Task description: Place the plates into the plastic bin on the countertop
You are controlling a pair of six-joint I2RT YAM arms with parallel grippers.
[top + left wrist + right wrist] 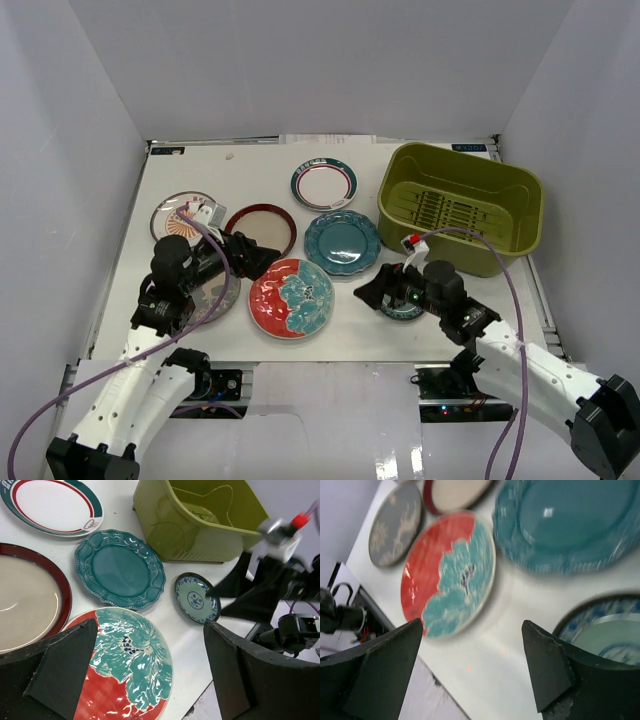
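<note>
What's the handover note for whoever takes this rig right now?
Left hand open, empty, near the floral plate.
Right hand open, empty, above the small blue plate.
Also flat on the countertop: teal scalloped plate, red-rimmed plate, green-rimmed plate, sunburst plate, grey plate.
Bin at far right, empty.
Done: nothing binned.
Left: all seven plates.

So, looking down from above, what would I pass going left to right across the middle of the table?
Orange sunburst plate → red-rimmed cream plate → teal scalloped plate → green bin.
</note>
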